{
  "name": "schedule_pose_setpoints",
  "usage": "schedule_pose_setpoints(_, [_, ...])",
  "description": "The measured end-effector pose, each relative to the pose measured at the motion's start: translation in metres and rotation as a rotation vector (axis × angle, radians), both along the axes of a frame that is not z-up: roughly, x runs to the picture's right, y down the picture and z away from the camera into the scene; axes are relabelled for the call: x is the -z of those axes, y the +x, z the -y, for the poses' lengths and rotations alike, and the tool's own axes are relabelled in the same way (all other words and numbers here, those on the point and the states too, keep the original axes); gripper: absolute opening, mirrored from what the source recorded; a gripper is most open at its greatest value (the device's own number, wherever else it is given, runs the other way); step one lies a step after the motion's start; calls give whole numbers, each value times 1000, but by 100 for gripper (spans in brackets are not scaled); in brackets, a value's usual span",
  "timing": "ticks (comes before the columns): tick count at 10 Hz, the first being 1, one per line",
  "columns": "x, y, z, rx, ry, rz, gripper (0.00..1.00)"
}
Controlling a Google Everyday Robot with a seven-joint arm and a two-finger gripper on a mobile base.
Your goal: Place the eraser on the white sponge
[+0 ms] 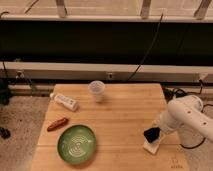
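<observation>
My hand (154, 134) hangs low over the right front part of the wooden desk (125, 120), at the end of my white arm (187, 116), which reaches in from the right edge. The eraser (151, 134), a small black block, sits right at my hand, directly above the white sponge (154, 145). It looks to be resting on or just over the sponge's top, but I cannot tell whether the two touch. The sponge lies flat on the desk near the right front corner.

The other things are all well apart from me, across open wood. A green plate (76, 143) with pale ring markings lies at the left front, and nothing lies in it. Just beyond the plate, toward the left edge, lies a small reddish-brown sausage-shaped thing (57, 123). Farther back on the left a white tube-like bottle (65, 101) lies on its side, tilted across the corner. Near the back middle stands a clear plastic cup (97, 90), upright; I cannot tell if anything is in it.

None of these stands between my hand and the sponge. A dark cable (148, 47) hangs down the black wall behind the desk.
</observation>
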State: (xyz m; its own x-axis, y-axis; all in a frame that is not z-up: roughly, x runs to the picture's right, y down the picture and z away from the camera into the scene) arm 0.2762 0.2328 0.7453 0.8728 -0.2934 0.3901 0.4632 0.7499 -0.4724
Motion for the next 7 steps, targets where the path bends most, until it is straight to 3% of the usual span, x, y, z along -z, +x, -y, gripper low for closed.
schedule_pose_setpoints(2, [0,2,-1,-1,-3,-2,39])
schedule_pose_setpoints(4, [0,3,-1,-4,-4,-3,54])
schedule_pose_setpoints(7, [0,5,-2,-7,-8,-6,55])
